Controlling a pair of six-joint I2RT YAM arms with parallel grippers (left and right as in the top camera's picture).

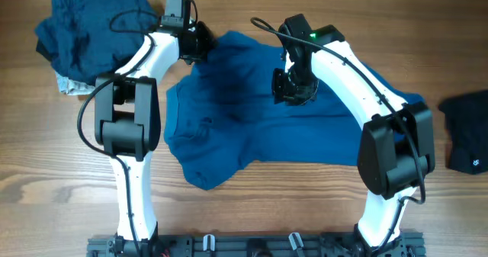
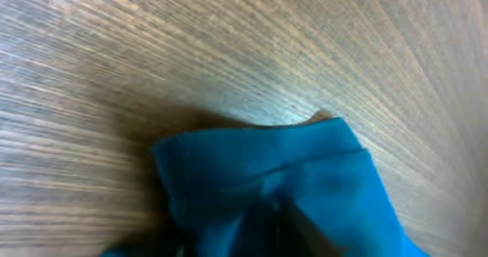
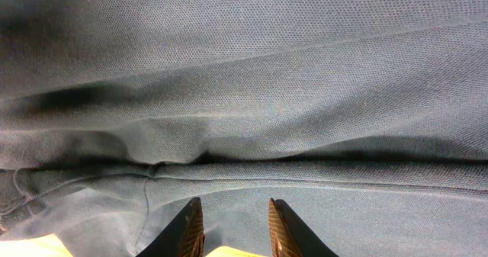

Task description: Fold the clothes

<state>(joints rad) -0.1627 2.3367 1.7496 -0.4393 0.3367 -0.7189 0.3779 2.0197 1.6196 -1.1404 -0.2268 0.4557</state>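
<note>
A teal shirt (image 1: 252, 127) lies spread and rumpled across the middle of a wooden table (image 1: 46, 173), the cloth bunched toward the near-left and one sleeve reaching out to the right. Two white robot arms bend in over it from the near edge.

The left gripper (image 1: 200, 45) sits at the shirt's far-left corner, right at the cloth's edge. Its wrist camera shows a folded corner of the shirt (image 2: 267, 181) against bare wood grain (image 2: 229, 43), the fabric rising toward the lens at the bottom of the frame. The fingers themselves are not visible there, and from overhead they are too dark and small to make out, so it cannot be told whether they are spread or pinching the cloth.

The right gripper (image 1: 293, 89) hangs over the shirt's upper middle, just right of a darker shadowed patch. Its wrist camera looks onto creased knit fabric (image 3: 244, 81) crossed by a stitched seam. The right gripper (image 3: 234, 225) has its two fingers (image 3: 191, 228) spread apart, with cloth showing in the gap and nothing held between them.

A pile (image 1: 91, 28) of dark blue clothes sits at the far-left corner of the table, apart from the shirt. A dark garment (image 1: 469, 131) lies at the right edge.
</note>
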